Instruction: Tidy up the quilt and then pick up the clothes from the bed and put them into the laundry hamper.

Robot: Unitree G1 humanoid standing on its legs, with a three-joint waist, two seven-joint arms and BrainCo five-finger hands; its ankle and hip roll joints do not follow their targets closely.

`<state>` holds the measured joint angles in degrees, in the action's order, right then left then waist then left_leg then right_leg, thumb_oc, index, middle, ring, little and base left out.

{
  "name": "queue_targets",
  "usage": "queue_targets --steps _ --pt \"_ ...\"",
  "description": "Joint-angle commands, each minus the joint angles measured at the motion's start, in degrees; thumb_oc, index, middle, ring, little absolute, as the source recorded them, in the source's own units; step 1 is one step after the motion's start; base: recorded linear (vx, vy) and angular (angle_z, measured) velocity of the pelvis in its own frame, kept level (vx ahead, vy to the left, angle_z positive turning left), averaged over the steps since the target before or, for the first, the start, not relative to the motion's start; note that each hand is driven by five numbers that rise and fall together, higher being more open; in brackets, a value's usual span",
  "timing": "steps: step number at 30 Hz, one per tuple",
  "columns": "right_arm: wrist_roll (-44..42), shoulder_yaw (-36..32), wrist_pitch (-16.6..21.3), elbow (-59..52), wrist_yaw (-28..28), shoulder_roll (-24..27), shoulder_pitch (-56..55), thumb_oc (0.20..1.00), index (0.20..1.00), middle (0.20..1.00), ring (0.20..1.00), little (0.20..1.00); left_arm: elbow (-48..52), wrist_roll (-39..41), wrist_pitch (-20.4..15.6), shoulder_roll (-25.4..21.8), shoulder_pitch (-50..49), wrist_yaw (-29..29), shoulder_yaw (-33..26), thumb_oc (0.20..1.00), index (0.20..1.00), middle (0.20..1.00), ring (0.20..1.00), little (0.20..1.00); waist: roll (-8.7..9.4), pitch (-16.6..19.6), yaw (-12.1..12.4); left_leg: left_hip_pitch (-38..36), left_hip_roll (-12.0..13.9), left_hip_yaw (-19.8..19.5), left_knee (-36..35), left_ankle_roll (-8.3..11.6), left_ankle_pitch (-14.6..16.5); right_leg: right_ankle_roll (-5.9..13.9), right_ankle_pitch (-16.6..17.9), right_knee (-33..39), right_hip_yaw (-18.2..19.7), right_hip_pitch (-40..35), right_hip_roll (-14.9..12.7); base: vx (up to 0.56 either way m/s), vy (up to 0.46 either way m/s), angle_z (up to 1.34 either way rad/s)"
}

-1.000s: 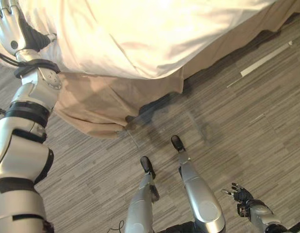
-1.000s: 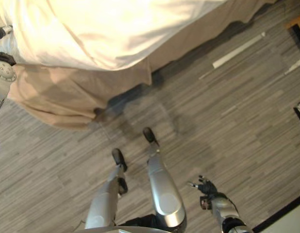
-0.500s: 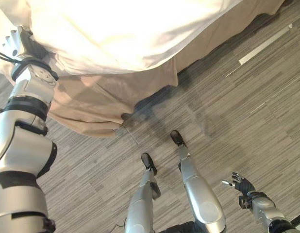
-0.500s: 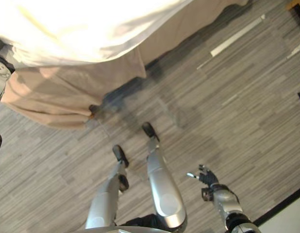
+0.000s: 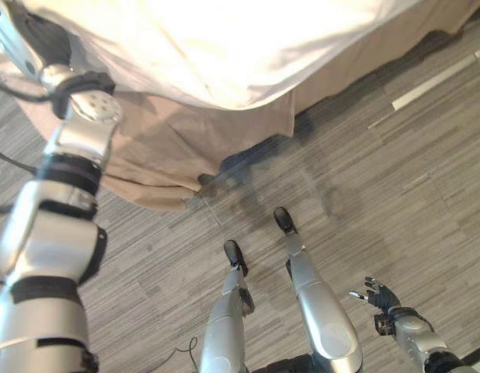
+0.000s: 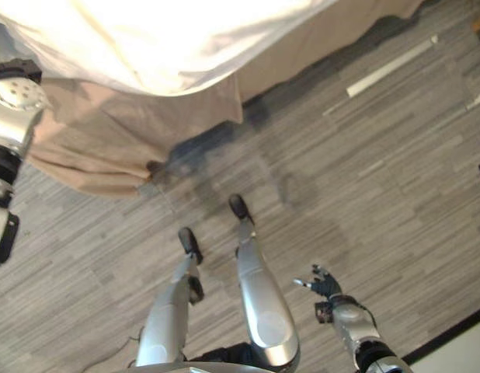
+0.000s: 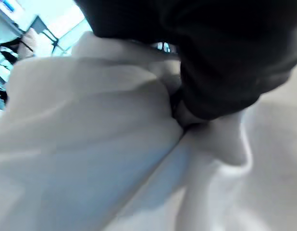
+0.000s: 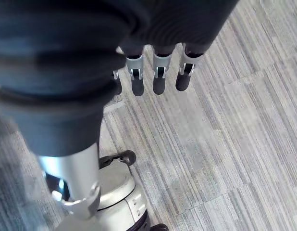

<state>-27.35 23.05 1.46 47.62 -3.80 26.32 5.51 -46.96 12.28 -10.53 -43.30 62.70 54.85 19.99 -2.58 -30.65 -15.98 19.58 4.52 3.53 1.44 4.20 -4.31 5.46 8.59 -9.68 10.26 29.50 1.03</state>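
The white quilt (image 5: 224,47) lies over the bed's edge along the top of the eye views, above a beige bed skirt (image 5: 170,155) that hangs to the floor. My left hand (image 5: 29,40) is raised at the upper left, pressed against the quilt's edge. In the left wrist view the hand's dark cover (image 7: 220,53) sits tight against bunched white quilt (image 7: 91,144). My right hand (image 6: 324,286) hangs low at the lower right over the floor, apart from the bed. Its fingers (image 8: 159,77) are straight and hold nothing.
Grey plank floor (image 5: 364,194) spreads in front of the bed. A thin white strip (image 6: 391,68) lies on the floor at the upper right. The corner of the bed skirt (image 6: 108,183) bulges out onto the floor at the left.
My left hand has turned at the quilt, with the hand still at the top left. The view has shifted a little. The right hand stays low.
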Motion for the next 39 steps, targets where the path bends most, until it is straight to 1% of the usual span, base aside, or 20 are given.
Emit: queue_targets --steps 1,2,3,4,5,11,13,16,18,19,20,23,24,25,27,28,29,31,34,39 --pt "-2.5 -0.1 -2.7 -0.4 -2.2 -3.7 -4.0 1.0 1.0 1.0 1.0 1.0 3.4 -3.8 -7.7 -0.8 -6.8 8.3 -5.7 0.2 0.2 0.2 0.2 0.2 4.8 3.4 4.1 5.6 1.7 -6.1 5.2 -1.25 0.8 -2.86 -8.0 -5.2 -3.1 -0.2 -3.1 -0.04 -0.059 0.25" --pt "-2.6 0.0 -2.7 -0.4 -2.3 -4.0 -4.0 1.0 1.0 1.0 1.0 1.0 4.1 -4.3 -8.1 0.1 -8.1 8.4 -6.4 0.2 0.2 0.2 0.2 0.2 4.95 3.6 4.4 5.5 1.7 -6.2 5.2 -1.25 0.9 -2.91 -8.1 -5.1 -3.2 -0.5 -3.1 -0.06 -0.086 0.35" --pt "-2.7 -0.2 -3.0 -0.1 -2.6 -5.2 -4.1 1.0 1.0 1.0 1.0 1.0 6.3 -6.3 -9.9 4.0 -13.4 7.8 -8.2 0.2 0.2 0.2 0.2 0.2 5.65 4.4 5.5 5.1 1.8 -7.1 5.2 -1.27 1.1 -2.98 -8.3 -4.6 -3.7 -1.7 -3.0 -0.04 -0.077 0.3" --pt "-2.7 -0.1 -3.0 -0.1 -2.6 -5.3 -4.2 1.0 1.0 1.0 1.0 1.0 6.7 -6.5 -10.1 4.6 -14.2 7.9 -8.5 0.31 0.31 0.31 0.31 0.31 5.71 4.5 5.6 4.9 1.9 -7.2 5.2 -1.26 1.2 -2.98 -8.3 -4.5 -3.8 -1.9 -3.0 -0.06 -0.1 0.36" --pt "-2.2 -0.2 -2.9 0.4 -2.6 -6.4 -4.3 1.0 1.0 1.0 1.0 1.0 7.7 -7.0 -11.1 8.0 -18.1 8.9 -9.9 1.0 1.0 1.0 1.0 1.0 6.44 5.1 6.6 4.6 2.0 -7.9 5.4 -1.29 1.5 -2.95 -8.3 -3.9 -4.5 -3.1 -3.2 -0.04 -0.067 0.34" --pt "-4.1 0.4 -3.7 3.3 -3.5 -9.5 -4.2 1.0 1.0 1.0 1.0 1.0 4.1 1.6 -13.9 16.9 -28.4 8.4 -13.2 1.0 1.0 1.0 1.0 1.0 9.04 6.8 8.9 2.6 1.4 -9.9 6.8 -1.27 2.9 -2.6 -7.5 -0.5 -5.7 -7.9 -3.5 -0.03 -0.074 0.22" --pt "-6.3 -0.6 -3.8 5.5 -4.9 -11.0 -4.7 1.0 1.0 1.0 1.0 1.0 1.2 6.8 -14.7 20.3 -32.9 6.5 -13.8 1.0 1.0 1.0 1.0 1.0 9.71 7.3 9.7 1.7 1.0 -10.5 7.2 -1.42 3.4 -2.29 -7.0 1.0 -5.9 -9.8 -3.9 -0.03 -0.052 0.16" --pt "-9.2 -3.1 -4.4 8.7 -5.8 -12.5 -5.0 1.0 1.0 1.0 1.0 1.0 -3.7 16.2 -13.0 24.1 -37.9 0.1 -14.4 1.0 1.0 1.0 1.0 1.0 10.18 7.7 10.5 0.6 0.3 -11.0 7.8 -1.88 4.2 -1.84 -6.4 2.1 -5.8 -11.7 -4.3 -0.01 -0.008 0.01" --pt "-12.9 -6.8 -5.2 11.6 -6.9 -13.5 -4.9 1.0 1.0 1.0 1.0 1.0 -11.2 27.1 -7.5 25.8 -41.6 -10.9 -15.8 1.0 1.0 1.0 1.0 1.0 10.28 7.9 11.3 -0.5 -0.2 -11.1 8.5 -2.22 4.9 -1.49 -5.9 3.2 -5.6 -13.6 -4.6 0.0 0.009 -0.04" --pt "-14.6 -10.2 -6.6 13.6 -6.6 -13.6 -4.5 1.0 1.0 1.0 1.0 1.0 -17.0 31.5 -2.4 25.8 -44.3 -18.9 -17.1 1.0 1.0 1.0 1.0 1.0 10.07 8.2 11.6 -1.0 -0.6 -11.3 8.6 -2.44 5.0 -1.25 -5.5 3.9 -5.3 -14.5 -4.9 0.01 0.034 -0.11" --pt "-15.5 -11.5 -5.6 14.2 -6.3 -13.5 -4.3 1.0 1.0 1.0 1.0 1.0 -19.1 33.1 1.5 25.8 -45.2 -22.0 -17.5 1.0 1.0 1.0 1.0 1.0 9.92 8.2 11.8 -1.6 -0.6 -11.2 8.7 -2.54 5.3 -1.17 -5.5 4.2 -5.1 -15.2 -4.9 0.01 0.072 -0.16" --pt "-13.0 -16.4 0.8 9.4 -10.9 -10.1 -2.2 1.0 1.0 1.0 1.0 1.0 -26.9 22.7 14.1 23.8 -51.3 -31.0 -15.8 1.0 1.0 1.0 1.0 1.0 9.44 9.1 12.7 -2.9 -1.0 -10.9 8.3 -3.08 5.1 -0.49 -4.3 5.6 -4.6 -17.0 -5.6 0.01 0.093 -0.1" --pt "-12.2 -16.4 0.4 7.2 -12.4 -9.7 -2.0 1.0 1.0 1.0 1.0 1.0 -26.6 21.9 14.7 23.6 -51.8 -31.0 -15.2 1.0 1.0 1.0 1.0 1.0 9.53 9.1 12.8 -3.0 -1.0 -10.8 8.3 -3.13 5.2 -0.4 -4.3 5.7 -4.6 -17.1 -5.6 -0.01 0.004 -0.13" --pt "-8.8 -16.0 1.1 -0.6 -18.3 -7.6 -1.2 0.247 0.247 0.247 0.247 0.247 -25.4 12.6 18.4 22.4 -53.4 -33.4 -12.8 1.0 1.0 1.0 1.0 1.0 10.02 9.2 13.1 -3.2 -1.0 -10.6 8.5 -3.27 5.5 -0.03 -3.9 6.1 -4.5 -17.6 -5.7 -0.01 -0.029 -0.1" --pt "-7.6 -16.0 -0.2 -6.9 -21.6 -5.5 -0.4 0.2 0.2 0.2 0.2 0.2 -24.0 7.0 19.5 21.5 -54.3 -34.7 -10.5 1.0 1.0 1.0 1.0 1.0 10.43 9.2 13.3 -3.1 -0.9 -10.4 8.6 -3.31 5.6 0.2 -3.6 6.5 -4.6 -17.7 -5.7 -0.06 -0.057 -0.03" --pt "-6.3 -17.8 -2.8 -19.1 -26.5 -0.4 2.3 0.2 0.2 0.2 0.2 0.2 -20.8 -6.6 20.9 19.7 -56.0 -39.9 -4.1 1.0 1.0 1.0 1.0 1.0 11.09 9.1 13.5 -2.8 -0.7 -10.0 8.7 -3.38 6.0 0.72 -3.2 7.0 -4.9 -17.6 -5.7 -0.11 -0.078 0.02" --pt "-4.1 -18.6 -0.5 -20.8 -26.6 0.9 3.1 0.2 0.2 0.2 0.2 0.2 -20.1 -9.4 20.8 19.4 -56.5 -41.3 -2.6 1.0 1.0 1.0 1.0 1.0 11.13 8.9 13.8 -3.0 -0.5 -9.9 8.8 -3.41 6.3 0.85 -3.2 7.0 -5.0 -17.9 -5.5 -0.14 -0.067 0.08" --pt "-0.3 -21.5 -0.4 -30.4 -26.9 5.6 8.1 0.2 0.2 0.2 0.2 0.2 -20.8 -5.4 18.5 19.4 -57.8 -41.1 1.0 1.0 1.0 1.0 1.0 1.0 11.25 9.0 14.2 -3.2 -0.6 -10.3 7.2 -3.62 6.2 1.42 -3.2 7.4 -4.9 -17.7 -5.2 -0.09 0.004 0.09" --pt "4.7 -21.2 1.0 -38.0 -24.4 8.7 16.6 0.2 0.2 0.2 0.2 0.2 -24.2 -0.2 16.1 20.8 -56.3 -39.1 -2.1 1.0 1.0 1.0 1.0 1.0 12.03 9.4 15.0 -3.5 -0.8 -10.9 5.5 -3.47 6.0 2.14 -3.1 7.7 -4.6 -17.2 -5.3 -0.06 -0.004 -0.11" --pt "7.9 -16.2 -1.4 -41.2 -18.9 13.7 30.9 0.2 0.2 0.2 0.2 0.2 -25.3 -1.9 13.0 20.8 -53.4 -38.4 -3.7 1.0 1.0 1.0 1.0 1.0 12.83 9.3 17.4 -0.6 -1.4 -12.4 6.6 -2.97 5.6 2.25 -3.3 6.7 -5.6 -15.0 -5.9 -0.02 -0.001 0.07"
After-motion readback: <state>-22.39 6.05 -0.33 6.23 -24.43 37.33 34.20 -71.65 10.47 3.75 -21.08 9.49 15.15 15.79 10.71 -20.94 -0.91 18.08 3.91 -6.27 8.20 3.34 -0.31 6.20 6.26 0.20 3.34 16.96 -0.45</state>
